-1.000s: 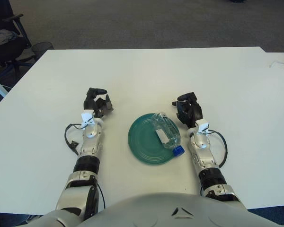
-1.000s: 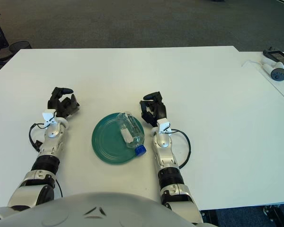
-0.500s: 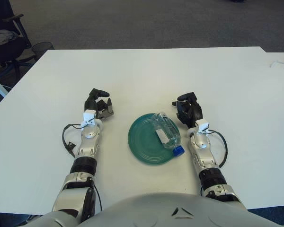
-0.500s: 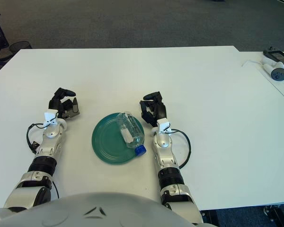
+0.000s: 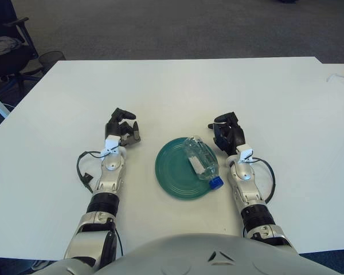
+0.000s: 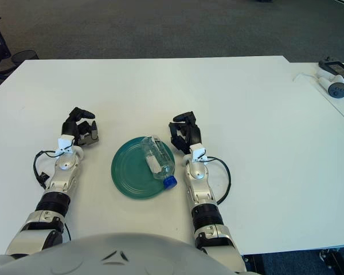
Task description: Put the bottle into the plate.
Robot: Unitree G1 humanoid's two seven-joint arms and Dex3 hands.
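A clear plastic bottle [image 5: 200, 160] with a blue cap [image 5: 217, 183] lies on its side in the green plate [image 5: 173, 176], cap end pointing toward the robot and reaching just over the plate's near right rim. The plate sits on the white tabletop [image 5: 178, 91], between the robot's 2 forearms.

The right hand [image 5: 227, 133] shows just to the right of the plate, close to the bottle's far end but not touching it; its dark fingers [image 5: 217, 122] are loosely curled and hold nothing. The left hand [image 5: 121, 128] shows to the left of the plate, apart from it, with its fingers likewise bent inward around nothing. I cannot tell whether either hand touches the tabletop.

Off to the far right, on a neighbouring white surface, lie a couple of small handheld devices [image 6: 335, 86]. At the far left, beyond the tabletop's corner, an office chair [image 5: 6, 51] stands on the grey carpet [image 5: 178, 26].
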